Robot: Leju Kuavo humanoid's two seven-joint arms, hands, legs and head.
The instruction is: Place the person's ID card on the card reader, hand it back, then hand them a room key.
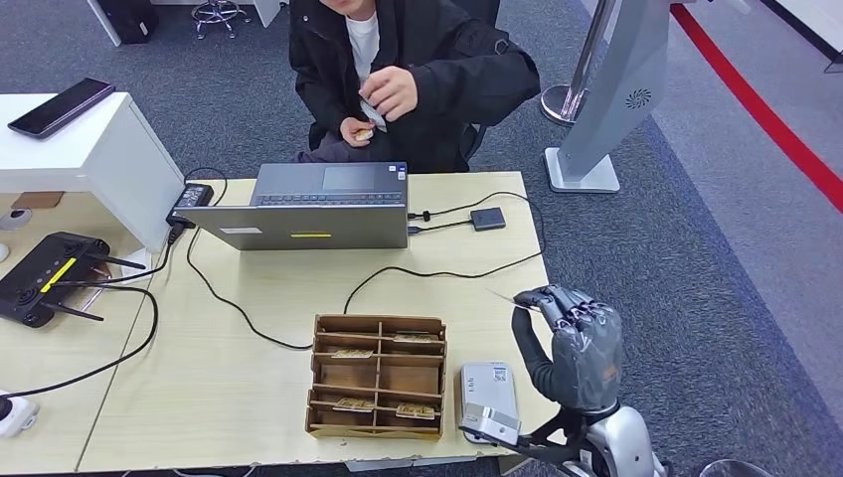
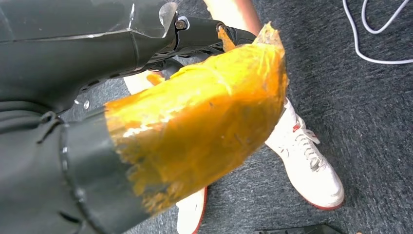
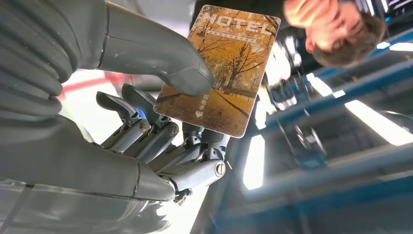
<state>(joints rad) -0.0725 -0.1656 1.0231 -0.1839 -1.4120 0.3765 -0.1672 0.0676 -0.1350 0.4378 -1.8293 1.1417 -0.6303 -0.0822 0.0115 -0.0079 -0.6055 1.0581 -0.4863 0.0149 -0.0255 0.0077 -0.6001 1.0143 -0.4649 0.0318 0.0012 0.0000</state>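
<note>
My right hand [image 1: 577,343] is raised past the table's right edge and pinches a room key card [image 3: 224,68] between thumb [image 3: 160,58] and fingers. The card carries an autumn tree picture and the word HOTEL; from the head view only its thin edge [image 1: 502,295] shows. The grey card reader [image 1: 489,397] lies near the table's front edge, just left of that hand, with nothing on it. Across the table sits a person in a black jacket, whose hands [image 1: 393,91] hold a small card-like thing at the chest. My left hand [image 2: 195,122], its thumb wrapped in yellow tape, hangs over the floor holding nothing.
A wooden divider box [image 1: 378,323] with several key cards stands left of the reader. A laptop [image 1: 318,209], cables and a small black device [image 1: 488,218] take up the table's far side. A black router [image 1: 45,273] is at left. White shoes [image 2: 307,161] stand on the carpet.
</note>
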